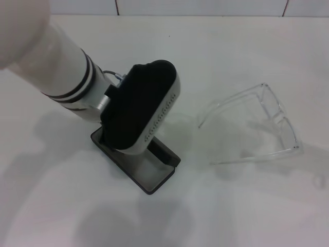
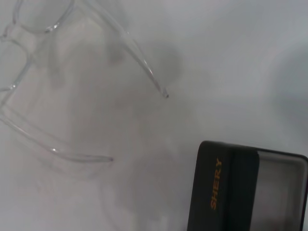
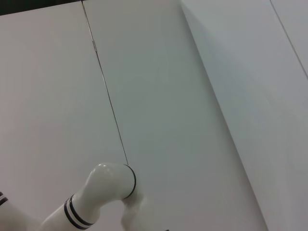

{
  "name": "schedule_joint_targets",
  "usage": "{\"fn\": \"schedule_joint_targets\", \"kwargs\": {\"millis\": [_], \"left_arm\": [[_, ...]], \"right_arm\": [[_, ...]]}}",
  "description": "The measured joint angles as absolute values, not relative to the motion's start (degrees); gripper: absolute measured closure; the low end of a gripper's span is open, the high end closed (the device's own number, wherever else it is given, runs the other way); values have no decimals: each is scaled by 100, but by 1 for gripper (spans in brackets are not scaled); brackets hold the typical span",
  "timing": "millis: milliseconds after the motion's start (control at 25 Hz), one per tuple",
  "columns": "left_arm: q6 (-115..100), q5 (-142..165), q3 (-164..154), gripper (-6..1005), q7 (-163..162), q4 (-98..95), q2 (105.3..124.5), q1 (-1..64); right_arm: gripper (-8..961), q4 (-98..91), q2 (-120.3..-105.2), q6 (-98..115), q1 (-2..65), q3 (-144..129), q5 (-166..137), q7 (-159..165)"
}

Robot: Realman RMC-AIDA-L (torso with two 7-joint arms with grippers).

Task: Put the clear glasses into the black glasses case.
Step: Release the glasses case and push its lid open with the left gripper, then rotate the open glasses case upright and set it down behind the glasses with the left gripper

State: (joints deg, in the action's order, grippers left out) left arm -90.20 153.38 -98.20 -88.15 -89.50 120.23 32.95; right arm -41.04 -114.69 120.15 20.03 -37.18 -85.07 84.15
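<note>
The clear glasses (image 1: 257, 126) lie unfolded (temples spread) near the open black glasses case (image 1: 149, 170).

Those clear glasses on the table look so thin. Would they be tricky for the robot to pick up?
Probably. The glasses are smooth clear plastic, so they may slip. Their thin temple arms stand unfolded and would likely flex if squeezed. They look light, so a nudge might slide them across the smooth table.

L arm's gripper housing (image 1: 141, 105) hangs over the open black glasses case (image 1: 154, 172) at centre-left — fingers hidden, case's grey-lined tray poking out at 5 o'clock — w/ the clear glasses (image 1: 257, 123) lying apart at 3 o'clock on the white table (image 1: 231, 206).
</note>
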Motion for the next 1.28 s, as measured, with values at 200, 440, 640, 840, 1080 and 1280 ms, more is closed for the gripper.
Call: {"fn": "schedule_joint_targets", "kwargs": {"millis": [200,440,640,840,1080,1280], "left_arm": [[-9022,15391,-10140,461,-9211,-8948,12003,3442],[-9025,15555,-10331,691,-9444,-8939,12006,3535],[-9012,15528,-10286,759,-9645,-8959,12014,3533],[-8739,15538,-10267,791,-10194,-9064,12021,3528],[-8401,15554,-10265,795,-11138,-9351,12023,3488],[-7972,15728,-10437,795,-11871,-9349,12023,3468]], "right_arm": [[83,-4119,-11458,12020,1950,-3718,-8421,8415],[83,-4138,-11436,12076,1893,-3718,-8327,8417],[83,-4140,-11434,12078,1871,-3718,-8318,8419],[83,-4140,-11420,12080,1815,-3708,-8305,8409],[83,-4140,-11415,12176,1760,-3561,-8297,8405],[83,-4142,-11417,12329,1680,-3340,-8297,8413]]}}
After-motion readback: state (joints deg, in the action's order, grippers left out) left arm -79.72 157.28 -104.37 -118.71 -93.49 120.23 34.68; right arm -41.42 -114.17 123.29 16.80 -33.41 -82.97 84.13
